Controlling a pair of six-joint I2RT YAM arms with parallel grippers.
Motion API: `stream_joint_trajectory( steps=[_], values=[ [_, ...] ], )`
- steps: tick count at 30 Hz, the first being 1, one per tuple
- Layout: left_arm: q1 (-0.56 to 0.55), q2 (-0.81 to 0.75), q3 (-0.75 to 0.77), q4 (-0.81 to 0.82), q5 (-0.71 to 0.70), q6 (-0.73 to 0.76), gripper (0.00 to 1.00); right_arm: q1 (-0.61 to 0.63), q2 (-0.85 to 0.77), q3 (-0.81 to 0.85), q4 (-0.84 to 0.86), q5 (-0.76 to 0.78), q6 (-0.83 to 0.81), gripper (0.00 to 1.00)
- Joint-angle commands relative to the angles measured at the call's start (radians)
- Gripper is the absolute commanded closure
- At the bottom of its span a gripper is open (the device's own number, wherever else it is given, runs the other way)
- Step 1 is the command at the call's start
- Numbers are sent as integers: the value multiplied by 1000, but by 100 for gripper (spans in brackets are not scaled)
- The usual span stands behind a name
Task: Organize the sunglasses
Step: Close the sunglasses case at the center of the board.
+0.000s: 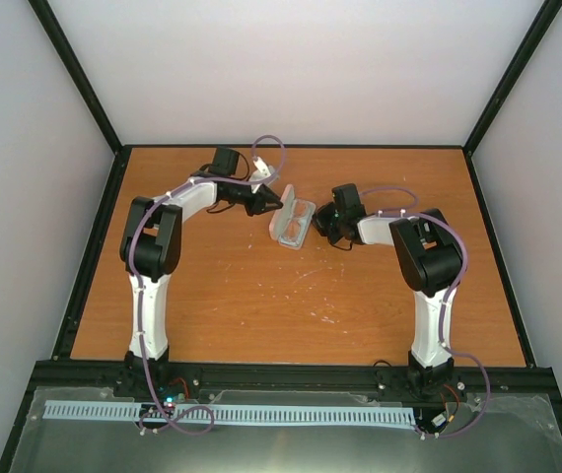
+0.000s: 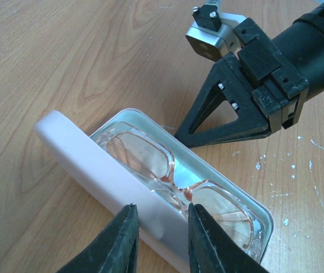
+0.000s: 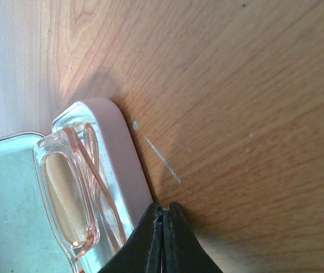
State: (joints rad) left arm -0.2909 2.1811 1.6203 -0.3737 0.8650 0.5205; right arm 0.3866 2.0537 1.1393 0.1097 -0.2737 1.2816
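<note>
Lying lenses-up in the open case (image 1: 286,239) mid-table, the sunglasses (image 1: 299,219) sit between left gripper (image 1: 279,201) and right gripper (image 1: 318,225), bare table (image 1: 261,305) all round | left wrist: fingers parted on the outer side of the raised lid (image 2: 94,165), sunglasses just ahead, long axis along the case | right wrist: fingertips pressed together, empty, just beside the case wall, sunglasses to their left.

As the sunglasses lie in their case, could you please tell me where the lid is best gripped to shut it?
Take the lid by its free long edge, mid-length, from above on the side of the left gripper, with the jaws on either face. It stands as a thin raised wall, hinged along the case.
</note>
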Motion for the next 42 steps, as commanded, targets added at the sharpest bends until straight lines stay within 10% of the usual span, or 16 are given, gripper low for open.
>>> stream_joint_trajectory(
  steps=[1,42],
  values=[
    [-22,-13,3,24,23,-23,73,-3,65,-3,-97,18,-25,97],
    [-88,133,72,15,50,-81,74,-11,139,37,-47,-98,-79,97]
  ],
)
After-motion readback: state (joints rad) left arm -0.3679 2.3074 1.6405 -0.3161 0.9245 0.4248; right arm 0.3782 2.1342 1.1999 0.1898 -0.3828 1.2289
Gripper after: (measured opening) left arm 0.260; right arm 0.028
